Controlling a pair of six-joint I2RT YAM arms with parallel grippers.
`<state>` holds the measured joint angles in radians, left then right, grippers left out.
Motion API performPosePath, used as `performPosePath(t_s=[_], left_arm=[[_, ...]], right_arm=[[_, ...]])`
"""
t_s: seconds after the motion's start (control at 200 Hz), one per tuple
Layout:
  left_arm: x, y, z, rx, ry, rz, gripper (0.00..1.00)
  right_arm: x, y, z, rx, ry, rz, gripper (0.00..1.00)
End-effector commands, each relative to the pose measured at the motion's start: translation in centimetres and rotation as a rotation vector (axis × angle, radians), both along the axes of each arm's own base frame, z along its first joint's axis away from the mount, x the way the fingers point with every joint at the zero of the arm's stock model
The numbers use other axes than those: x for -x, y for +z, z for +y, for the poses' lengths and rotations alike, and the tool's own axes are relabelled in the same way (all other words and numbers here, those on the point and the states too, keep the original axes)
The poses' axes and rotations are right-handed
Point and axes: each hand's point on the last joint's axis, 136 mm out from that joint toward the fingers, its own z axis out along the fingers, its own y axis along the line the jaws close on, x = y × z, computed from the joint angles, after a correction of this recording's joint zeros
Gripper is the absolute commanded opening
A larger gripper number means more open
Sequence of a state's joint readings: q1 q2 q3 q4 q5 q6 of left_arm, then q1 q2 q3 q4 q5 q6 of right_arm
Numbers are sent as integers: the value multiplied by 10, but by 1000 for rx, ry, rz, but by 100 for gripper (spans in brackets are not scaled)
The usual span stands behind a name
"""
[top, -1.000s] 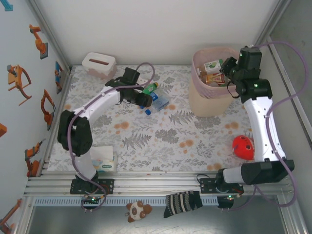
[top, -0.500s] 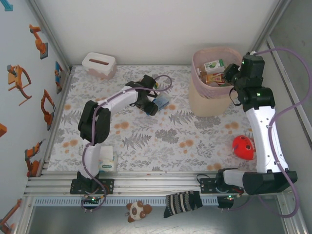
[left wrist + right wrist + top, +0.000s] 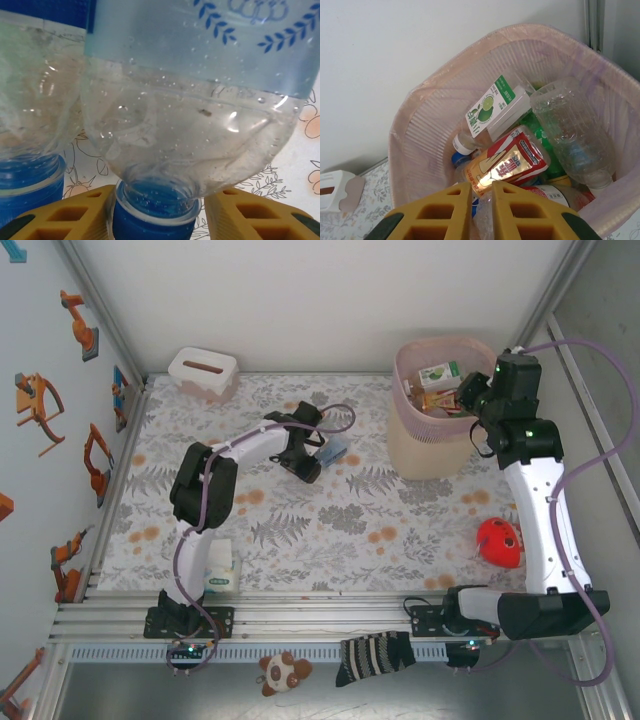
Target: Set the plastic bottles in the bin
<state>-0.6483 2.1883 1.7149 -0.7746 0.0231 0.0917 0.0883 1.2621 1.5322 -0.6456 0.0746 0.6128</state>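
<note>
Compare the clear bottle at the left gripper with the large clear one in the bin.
The blue-capped bottle lies on the table and wears a pale blue label; the bin bottle rests inside the bin on other containers, with no label showing. Both are clear plastic.

L arm (image 3: pixel 245 447) & R arm (image 3: pixel 537 502): white shell links, black joints & bases. Lilac cable (image 3: pixel 345 412) loops along each. Fingers (image 3: pixel 437 212) yellow plastic w/ rectangular pockets, dark outer patches.
</note>
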Motion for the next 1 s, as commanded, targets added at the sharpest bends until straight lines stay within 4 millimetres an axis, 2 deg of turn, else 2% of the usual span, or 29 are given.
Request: performPosePath(t_s=[0.0, 0.2, 0.356, 0.506, 0.776, 0.926, 0.996], left_arm=[[0, -1, -3, -5, -21, 2, 43], [1, 7, -4, 14, -22, -12, 35], [4, 23, -4, 35, -18, -37, 31], [10, 52, -12, 116, -33, -77, 29], [32, 117, -34, 371, -113, -146, 26], [50, 162, -46, 543, -201, -212, 26], [57, 182, -49, 614, -242, -248, 26]], right_arm=[[3, -1, -1, -15, -5, -1, 17], [5, -5, 0, -18, -1, 9, 17], [7, -8, 1, -15, 10, 22, 17], [7, -15, 15, -22, 100, 40, 19], [10, -13, 69, -139, 398, 32, 27], [18, -3, 96, -221, 554, 11, 37], [24, 1, 107, -260, 623, 7, 46]])
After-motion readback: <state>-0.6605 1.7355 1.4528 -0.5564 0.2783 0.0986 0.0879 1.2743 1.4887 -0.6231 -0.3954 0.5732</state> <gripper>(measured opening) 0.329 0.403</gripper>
